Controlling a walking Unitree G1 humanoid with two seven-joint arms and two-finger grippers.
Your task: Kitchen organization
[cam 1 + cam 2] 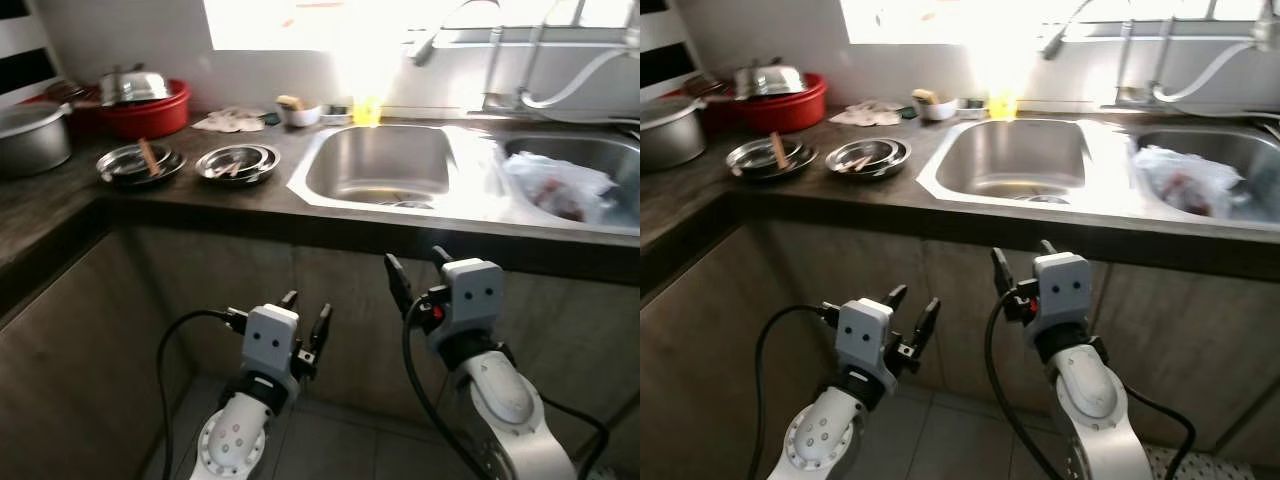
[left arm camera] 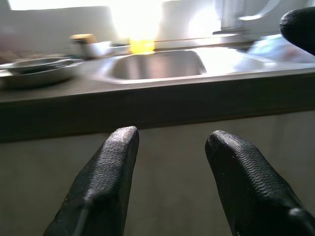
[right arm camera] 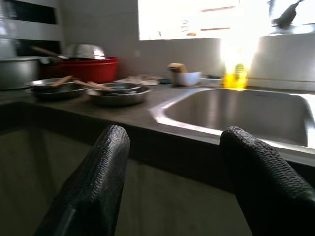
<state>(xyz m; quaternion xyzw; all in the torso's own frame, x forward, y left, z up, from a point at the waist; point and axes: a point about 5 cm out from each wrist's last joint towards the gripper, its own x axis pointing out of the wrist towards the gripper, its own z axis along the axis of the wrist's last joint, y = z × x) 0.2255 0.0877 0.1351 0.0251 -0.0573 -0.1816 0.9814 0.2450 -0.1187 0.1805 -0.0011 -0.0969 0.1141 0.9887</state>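
Both grippers, left (image 1: 305, 318) and right (image 1: 420, 268), spread wide, nothing held, below sink (image 1: 380, 165). Steel plates (image 1: 237, 162) left of sink. Arms to be raised above counter edge (image 1: 200, 205) before reach.

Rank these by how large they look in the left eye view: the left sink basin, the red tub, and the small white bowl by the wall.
1. left sink basin
2. red tub
3. small white bowl

All stand at a similar distance, so the order is fairly safe.
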